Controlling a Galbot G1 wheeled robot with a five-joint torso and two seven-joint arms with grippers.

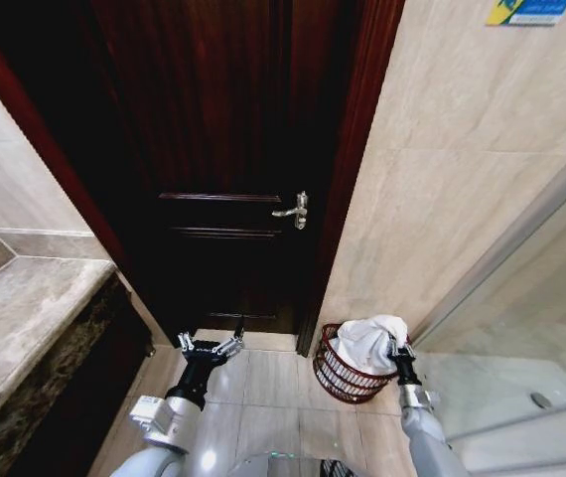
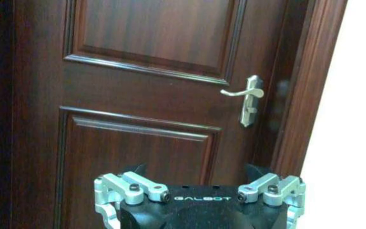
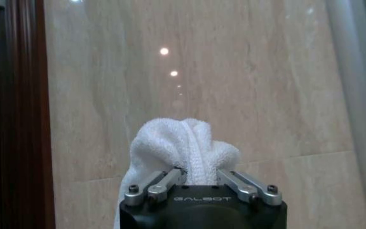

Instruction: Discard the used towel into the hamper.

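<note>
Gripping towel (image 3: 183,145), right hand (image 3: 199,175) closed.

hamper (image 1: 341,370) interior hidden under white towel (image 1: 370,340), blue wall sign (image 1: 527,11) cropped, illegible

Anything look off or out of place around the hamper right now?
Nothing stands out. The hamper stands upright on the floor by the wall, the white towel bunched over its rim and pinched by the right gripper. The left gripper is open, facing the closed door.
</note>
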